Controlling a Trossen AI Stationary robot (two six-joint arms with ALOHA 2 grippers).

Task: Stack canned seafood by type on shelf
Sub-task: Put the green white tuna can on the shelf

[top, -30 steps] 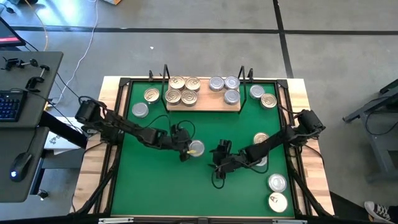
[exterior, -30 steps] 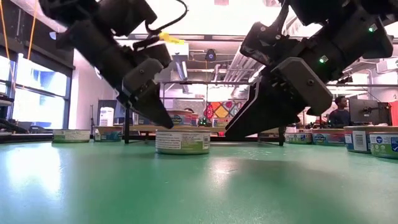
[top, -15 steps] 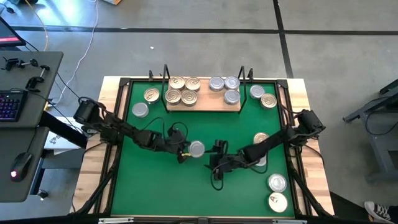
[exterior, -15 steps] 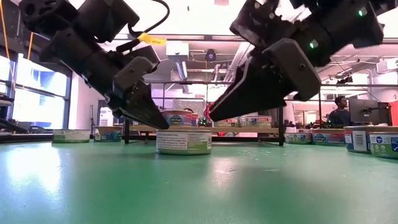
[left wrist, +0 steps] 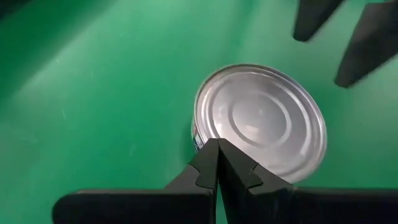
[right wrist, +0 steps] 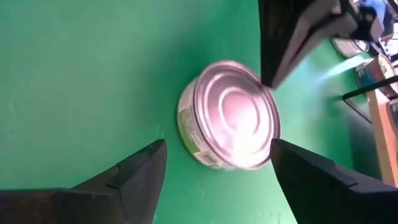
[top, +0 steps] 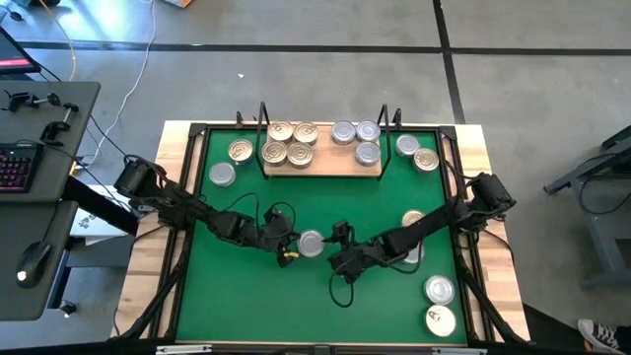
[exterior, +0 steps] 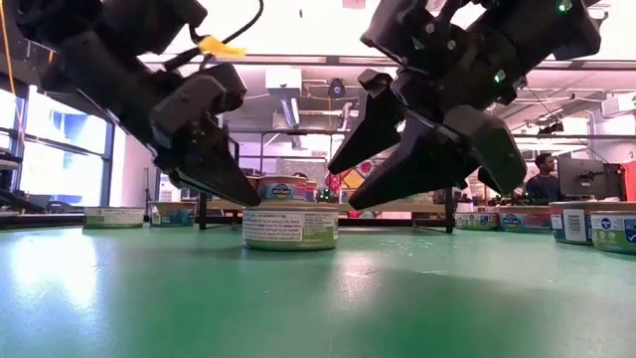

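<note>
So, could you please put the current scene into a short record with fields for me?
left tool: shut, tip at the silver tin's edge
right tool: open, on the tin's other side, not gripping
silver tin: mid-mat, upright, lid up
shelf: at the mat's far edge; four gold-lidded tins on its left part, three silver on its right
green mat: loose tins beside both shelf ends and along the right edge

A robotics lab or workshop: bare concrete floor [top: 296, 69] around the table [top: 473, 138], a desk [top: 59, 148] with keyboard [top: 14, 166] and mouse [top: 34, 258] beside the table, exposed ceiling pipes [exterior: 298, 129], and a person [exterior: 543, 177] at a monitor [exterior: 581, 177] beyond it.
</note>
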